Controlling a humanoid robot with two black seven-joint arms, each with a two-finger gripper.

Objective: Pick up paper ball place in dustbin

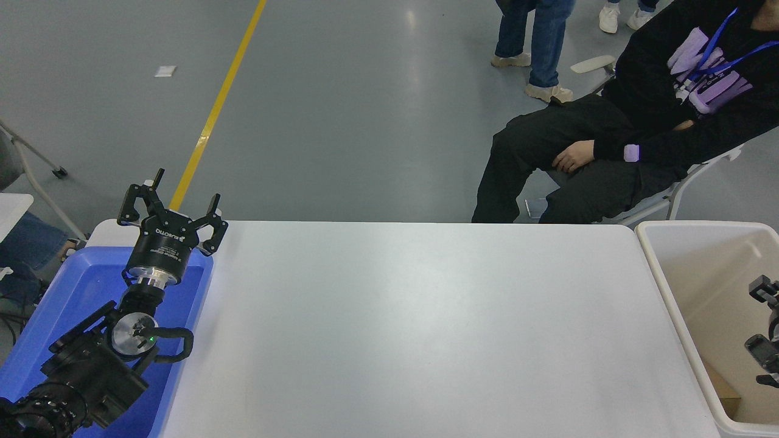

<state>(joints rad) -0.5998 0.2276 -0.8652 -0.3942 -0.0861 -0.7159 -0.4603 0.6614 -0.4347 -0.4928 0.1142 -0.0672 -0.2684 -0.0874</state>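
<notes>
Paper ball not visible; crumpled paper would be light, soft, graspable anywhere. Right gripper [765, 322] over dustbin [675, 316], state indeterminate; left gripper [172, 210] open, empty.

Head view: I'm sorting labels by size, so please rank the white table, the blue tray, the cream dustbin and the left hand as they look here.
Largest to smallest, as they look:
1. White table
2. Blue tray and cream dustbin: not ranked, both are cut by the picture's edges and partly hidden.
3. Left hand, open, parked over the tray's far corner.

Grey floor [365, 109] with a yellow line [213, 115] behind the white table [426, 328].
</notes>
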